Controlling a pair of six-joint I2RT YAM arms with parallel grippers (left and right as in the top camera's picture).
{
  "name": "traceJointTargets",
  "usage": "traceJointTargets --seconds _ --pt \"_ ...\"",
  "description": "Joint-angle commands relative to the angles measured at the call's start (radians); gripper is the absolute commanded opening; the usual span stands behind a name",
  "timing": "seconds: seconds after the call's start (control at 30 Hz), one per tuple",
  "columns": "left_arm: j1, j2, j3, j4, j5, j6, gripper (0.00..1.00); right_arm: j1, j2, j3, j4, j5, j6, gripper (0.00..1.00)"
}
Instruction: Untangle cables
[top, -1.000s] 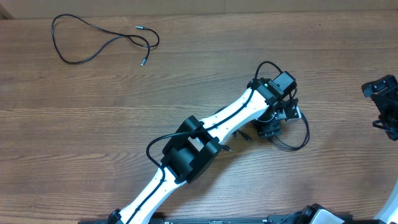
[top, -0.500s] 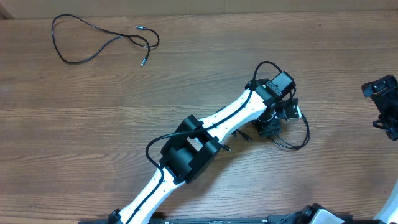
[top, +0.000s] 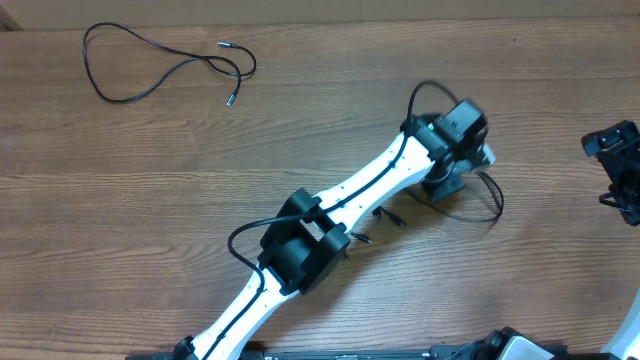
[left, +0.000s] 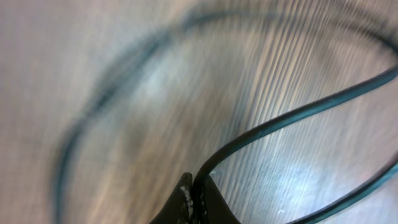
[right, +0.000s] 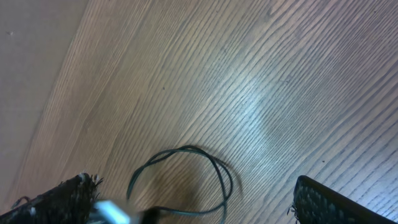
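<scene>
Left arm (top: 380, 180) swung up and right over the last second, and its wrist is blurred mid-move. Cable bundle (top: 488, 203) went with it: the loop now sits further right on the counter (top: 150, 200) and looks more stretched out than before. Left fingers (left: 208, 205) are pinched fully together on one strand, right at the tips. That strand arcs away up-right in the left wrist view; the rest is motion blur. Reads as a pull to drag one cord out of the bundle, can't tell yet if it's separating. Two plug ends (top: 385, 215) lie by the arm, roughly the same spot. Right fingers (right: 68, 196) are spread wide and empty, parked at the right edge, unchanged. Second cable (top: 150, 70) lies loose far top-left, untouched.
</scene>
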Motion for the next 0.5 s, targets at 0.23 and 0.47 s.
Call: traceJointTargets --seconds 0.23,0.47 --pt "0.069 -0.095 0.504 -0.13 0.005 -0.305 0.04 -0.001 -0.003 0.011 0.005 0.011 -0.008 1.0" --pt "0.175 -0.167 0.66 -0.188 0.079 -0.465 0.04 -0.001 -0.003 0.011 0.005 0.011 -0.008 1.0"
